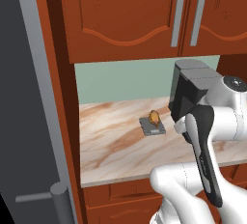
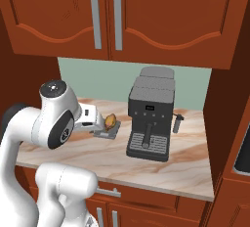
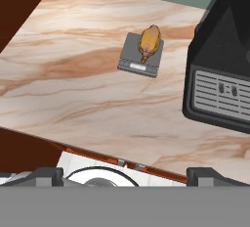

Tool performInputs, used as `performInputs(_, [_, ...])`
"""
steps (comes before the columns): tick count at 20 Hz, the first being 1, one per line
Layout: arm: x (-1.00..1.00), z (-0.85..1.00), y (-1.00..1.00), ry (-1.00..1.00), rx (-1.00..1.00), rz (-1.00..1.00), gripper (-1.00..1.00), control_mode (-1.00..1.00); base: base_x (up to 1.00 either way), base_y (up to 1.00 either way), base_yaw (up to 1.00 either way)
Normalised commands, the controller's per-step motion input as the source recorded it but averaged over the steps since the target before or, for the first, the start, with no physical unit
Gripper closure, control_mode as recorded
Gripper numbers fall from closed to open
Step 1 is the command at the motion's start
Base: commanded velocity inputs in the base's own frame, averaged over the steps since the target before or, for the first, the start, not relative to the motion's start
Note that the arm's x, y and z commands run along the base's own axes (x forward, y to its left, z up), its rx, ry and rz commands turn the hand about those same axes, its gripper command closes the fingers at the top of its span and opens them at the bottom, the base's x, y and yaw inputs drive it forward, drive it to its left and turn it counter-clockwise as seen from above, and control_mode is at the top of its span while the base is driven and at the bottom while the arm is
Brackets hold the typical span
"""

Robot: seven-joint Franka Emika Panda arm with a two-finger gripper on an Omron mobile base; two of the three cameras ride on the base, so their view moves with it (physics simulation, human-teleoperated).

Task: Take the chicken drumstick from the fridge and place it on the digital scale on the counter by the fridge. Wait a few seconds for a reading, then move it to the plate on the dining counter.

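Chicken drumstick [image 3: 149,42] is lying on the digital scale [image 3: 140,55], which is sitting on the marbled tabletop [image 3: 73,74] beside a dark coffee machine [image 2: 149,118], under red-brown wall cabinets [image 2: 122,11]. The tool [image 3: 125,174] is hovering well back, spread wide, holding nothing.

Red-brown wall cabinets [image 2: 122,15] with grey bar handles [image 2: 95,15] hang above a marbled beige bench [image 1: 120,146]. A pale green wall [image 1: 125,80] lies between them.
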Motion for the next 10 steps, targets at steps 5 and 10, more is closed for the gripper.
performInputs(5, [0.00, 0.00, 0.00, 0.00, 0.00, 0.00, -1.00, -1.00, 0.00, 0.00, 0.00])
performInputs(10, [0.00, 0.00, 0.00, 0.00, 0.00, 0.00, -1.00, -1.00, 0.00, 0.00, 0.00])
